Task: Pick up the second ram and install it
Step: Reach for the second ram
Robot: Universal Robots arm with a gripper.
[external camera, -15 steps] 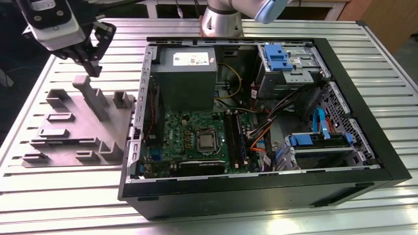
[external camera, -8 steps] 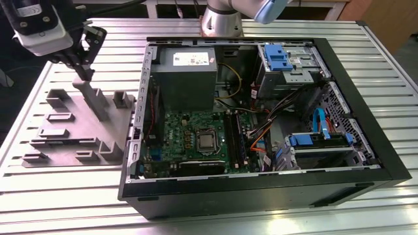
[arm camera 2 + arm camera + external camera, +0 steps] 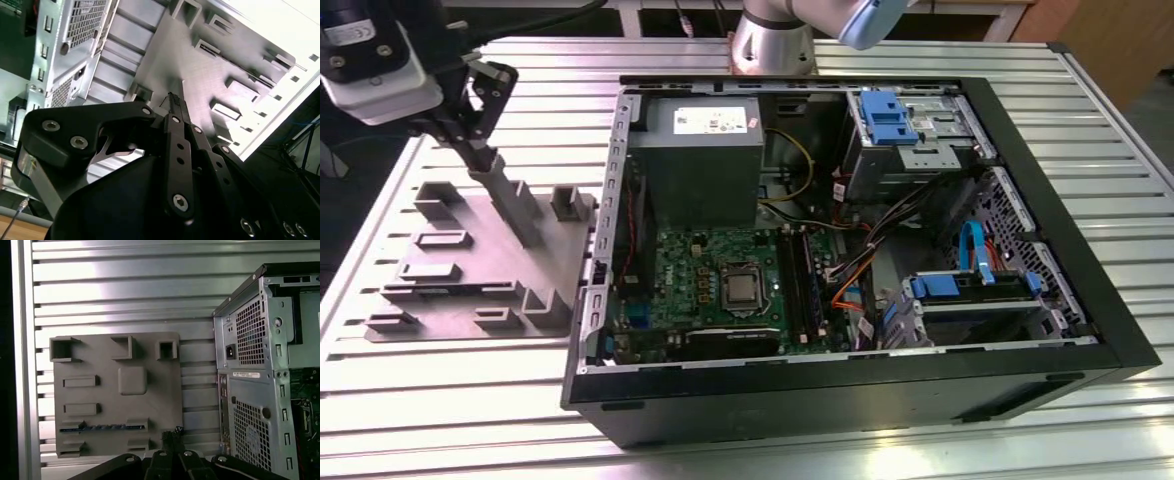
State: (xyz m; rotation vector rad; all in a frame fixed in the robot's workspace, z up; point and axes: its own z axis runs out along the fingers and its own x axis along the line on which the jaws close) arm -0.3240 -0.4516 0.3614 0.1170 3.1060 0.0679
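Place of the second ram: we see this long, thin, dark blue-green circuit-board strip set in a long slot of the grey moulded plastic holder tray. The tray sits on the ribbed metal counter, beside the open black computer case.
Fingers: the black gripper hangs over the tray near one end of the strip. Its fingers are drawn narrow, with nothing visible between them.
Handling: we judge it light, stiff, thin and fragile. It is best pinched across its flat faces near mid-length.
Writing: there is a white label on the grey power-supply box, but we cannot make out its print.
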